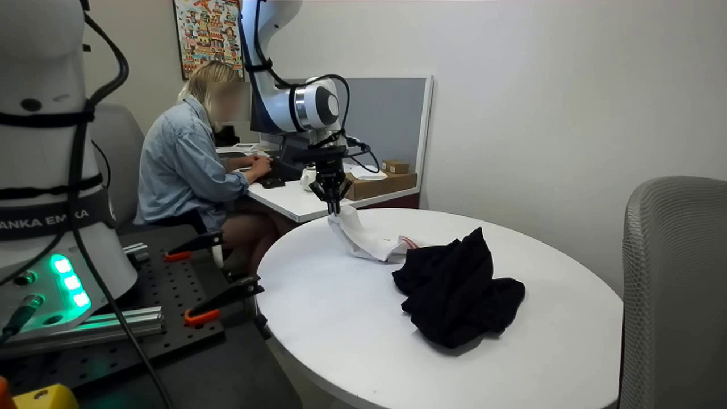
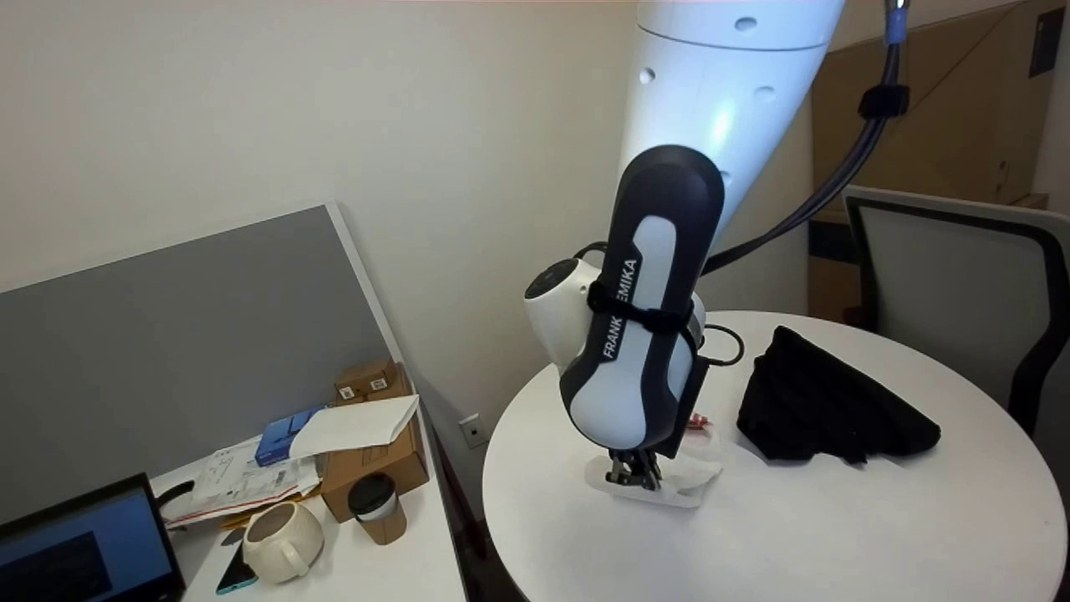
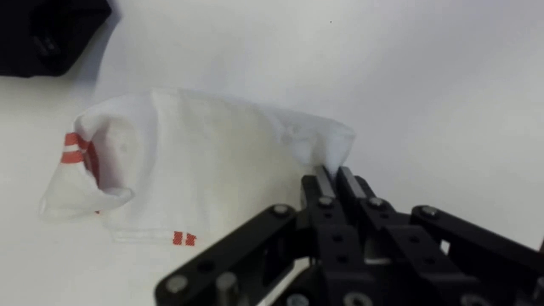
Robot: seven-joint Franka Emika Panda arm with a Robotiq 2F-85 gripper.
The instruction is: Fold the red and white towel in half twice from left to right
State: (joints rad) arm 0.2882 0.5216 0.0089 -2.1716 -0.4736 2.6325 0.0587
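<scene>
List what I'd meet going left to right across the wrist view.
By their middles: black cloth, red and white towel, gripper, its jaws shut on the towel. The white table spreads beneath all three, so it has no place in the order.

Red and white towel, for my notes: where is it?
In the wrist view, the towel lies left of centre on the table, one end in the gripper, the black cloth at upper left.

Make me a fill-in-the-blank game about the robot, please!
1. The gripper pinches a white towel whose stripes are coloured ____.
2. The bulky cloth is coloured ____.
3. The table beneath is ____ in shape.
4. Counting the towel, the table bears ____ cloths.

Missing words: red; black; round; two
</scene>
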